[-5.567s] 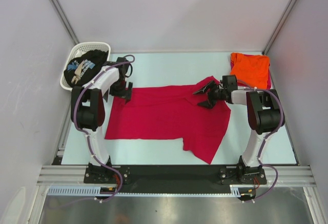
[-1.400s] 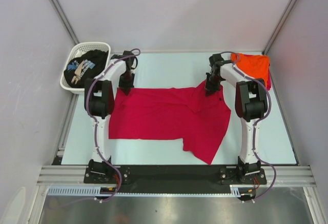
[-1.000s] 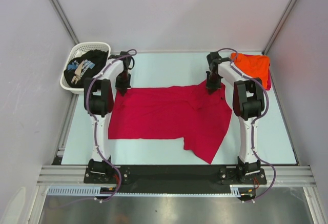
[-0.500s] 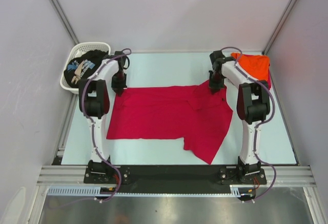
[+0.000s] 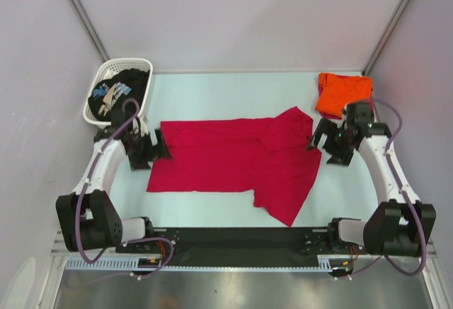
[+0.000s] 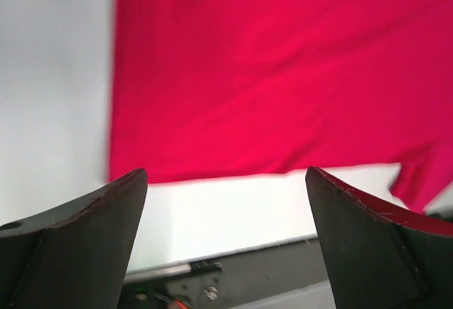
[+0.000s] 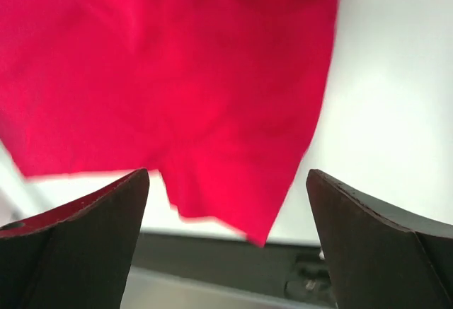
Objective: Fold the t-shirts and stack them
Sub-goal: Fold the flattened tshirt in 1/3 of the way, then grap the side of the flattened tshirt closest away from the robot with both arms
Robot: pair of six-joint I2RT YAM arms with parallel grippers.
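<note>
The crimson-red t-shirt (image 5: 237, 157) lies spread flat in the middle of the table, one corner hanging toward the near edge; it also shows in the left wrist view (image 6: 283, 68) and the right wrist view (image 7: 177, 76). The orange t-shirt (image 5: 345, 91) lies folded at the back right. The black printed t-shirt (image 5: 117, 91) sits in the white basket (image 5: 129, 63) at the back left. My left gripper (image 5: 157, 146) is open and empty beside the red shirt's left edge. My right gripper (image 5: 316, 138) is open and empty beside its right edge.
The grey enclosure walls stand close on the left, right and back. The black base rail (image 5: 233, 238) runs along the near edge of the table.
Both grippers have risen from the red shirt's back corners and pulled toward the near side, the right one also outward. The shirt now lies flat on the table.
</note>
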